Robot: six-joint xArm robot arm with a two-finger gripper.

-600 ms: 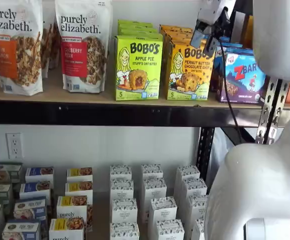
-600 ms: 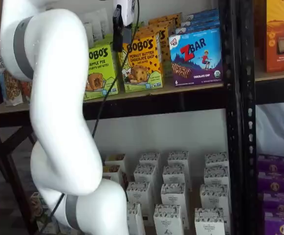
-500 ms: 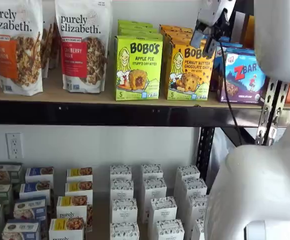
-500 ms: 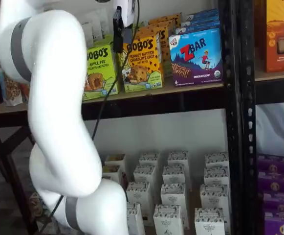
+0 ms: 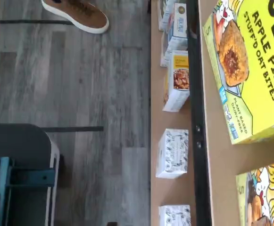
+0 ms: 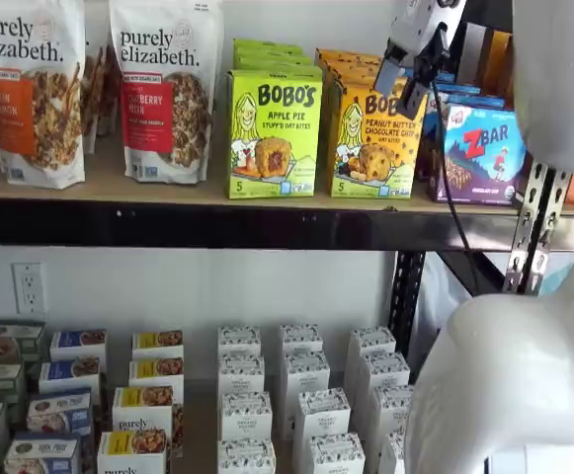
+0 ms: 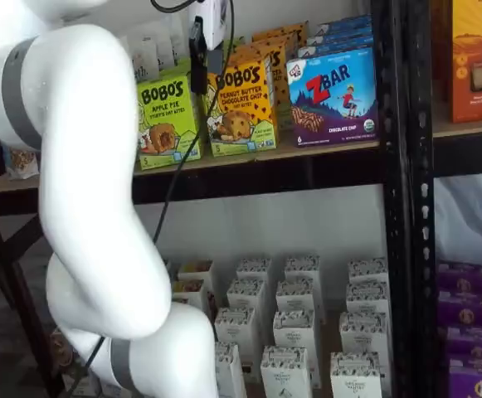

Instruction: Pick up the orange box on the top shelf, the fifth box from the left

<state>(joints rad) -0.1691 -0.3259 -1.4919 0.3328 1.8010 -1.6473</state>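
The orange box (image 6: pixel 370 138) stands upright on the top shelf (image 6: pixel 168 188), at the front of its row, between a lime-green carton and a blue box. It also shows in a shelf view (image 7: pixel 245 108), and a corner of it shows in the wrist view (image 5: pixel 269 197). My gripper (image 6: pixel 399 84) hangs in front of the orange box's upper right corner, apart from it. A gap shows between its two fingers and nothing is in them. In a shelf view only one black finger (image 7: pixel 199 62) shows, side-on, with a cable beside it.
The lime-green Apple Pie carton (image 6: pixel 274 133) stands left of the orange box, the blue ZBar box (image 6: pixel 484 153) right of it. Two granola bags (image 6: pixel 165 89) stand further left. A black upright (image 7: pixel 394 199) rises to the right. White cartons (image 6: pixel 296 395) fill the lower shelf. My white arm (image 7: pixel 83 207) crosses the foreground.
My arm's elbow has swung left, uncovering more of the Apple Pie carton. The gripper has stayed almost in place in front of the orange box.
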